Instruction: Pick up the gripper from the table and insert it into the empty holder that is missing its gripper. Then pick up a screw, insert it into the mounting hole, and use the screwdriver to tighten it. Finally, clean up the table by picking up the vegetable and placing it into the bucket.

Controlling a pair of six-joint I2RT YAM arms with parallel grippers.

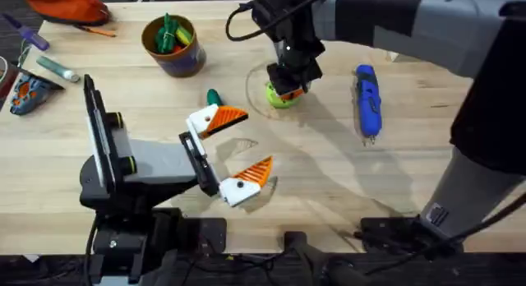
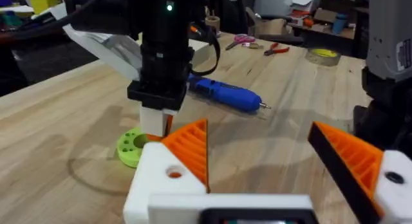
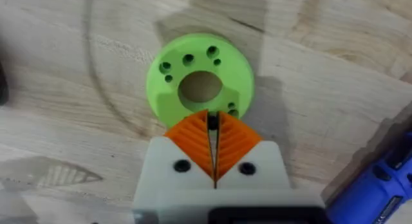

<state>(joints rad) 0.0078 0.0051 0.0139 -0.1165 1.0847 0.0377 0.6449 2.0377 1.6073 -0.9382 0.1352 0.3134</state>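
Observation:
My right gripper (image 1: pixel 286 90) (image 3: pixel 212 121) stands upright over the lime-green disc (image 3: pixel 199 76) (image 2: pixel 131 147), with its orange pads shut on a small dark screw at their tips. Near the table's front my left gripper (image 1: pixel 257 139) (image 2: pixel 257 130) lies open, both white fingers carrying orange pads and nothing between them. The dark green vegetable (image 1: pixel 214 97) lies just beyond its far finger. At the back left stands the brown bucket (image 1: pixel 182 64), holding green items. The blue screwdriver (image 1: pixel 367 101) (image 2: pixel 225 94) rests to the right of the disc. The once loose gripper is already in its holder, as a finger of my left gripper.
An orange pouch (image 1: pixel 66 5) lies at the back left corner. Small tools (image 1: pixel 33 87) sit by the left edge. The right arm's dark links span the back right of the table.

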